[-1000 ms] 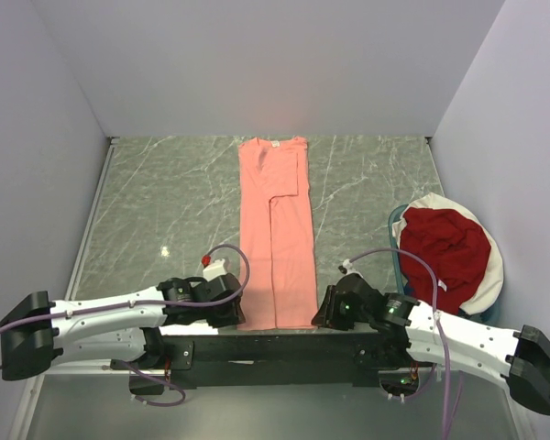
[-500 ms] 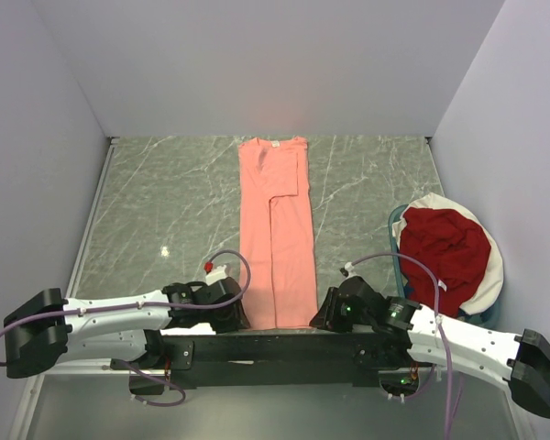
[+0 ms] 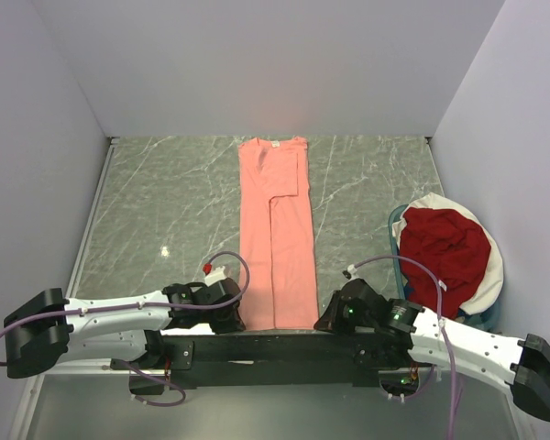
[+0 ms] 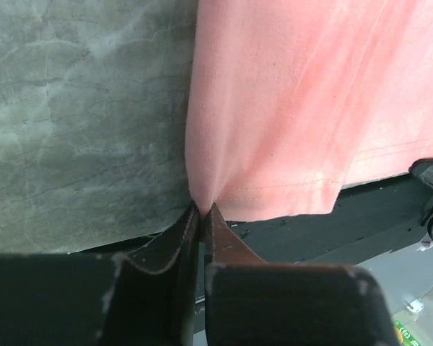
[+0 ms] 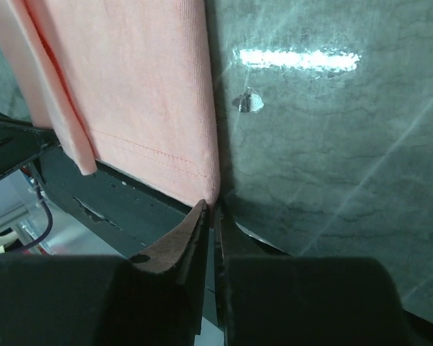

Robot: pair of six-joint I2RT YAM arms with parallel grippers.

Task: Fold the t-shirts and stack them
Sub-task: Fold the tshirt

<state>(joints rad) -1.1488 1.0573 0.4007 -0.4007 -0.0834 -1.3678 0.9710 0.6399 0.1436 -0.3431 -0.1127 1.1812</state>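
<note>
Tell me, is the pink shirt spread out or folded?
Partly folded: the pink t-shirt lies as a long narrow strip, its sides turned in to meet down the middle, not yet folded end to end.

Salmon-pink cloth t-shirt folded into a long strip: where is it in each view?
Top external: salmon-pink cloth t-shirt in the centre, running from far edge to near edge.
Left wrist: t-shirt fills the upper right.
Right wrist: t-shirt fills the upper left.
Shared landmark: black mounting bar beside the hem.
</note>
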